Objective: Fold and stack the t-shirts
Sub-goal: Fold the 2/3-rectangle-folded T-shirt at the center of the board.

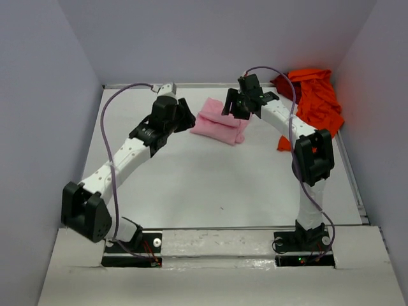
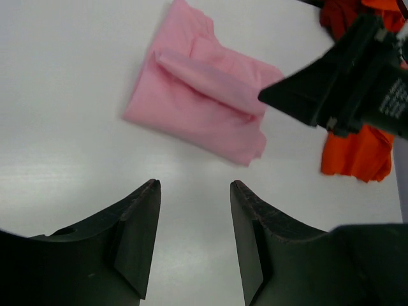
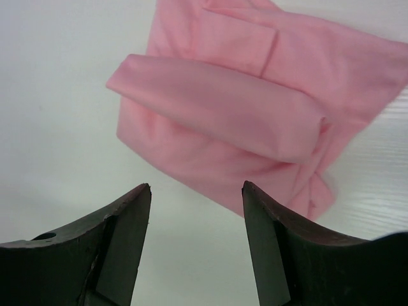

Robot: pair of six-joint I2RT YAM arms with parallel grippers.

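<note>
Three shirts in view: pink, orange-red and dark red. The pink t-shirt (image 1: 220,124) sits upper centre of the top view on the white table (image 1: 210,185), folded into a compact, roughly rectangular bundle. In the wrist views a rolled, tube-like fold runs diagonally across its top layer, with a flatter squared flap behind it. The edges are uneven, one corner is ragged, and the cloth is soft with shallow creases. The orange-red t-shirt (image 1: 319,99) is at upper right of the top view, unfolded and crumpled in a heap against the right wall. One tail of it trails down beside the right arm. The pink and orange-red shirts lie apart, not stacked.

Left gripper (image 2: 194,185): jaws apart, nothing between them. It is just left of the pink bundle in the top view, and its own camera shows bare table between fingertips and cloth.

Right gripper (image 3: 196,188): jaws apart and empty, at the bundle's upper right edge in the top view. In its wrist view the cloth lies beyond the fingertips. Contact: cannot tell.
</note>
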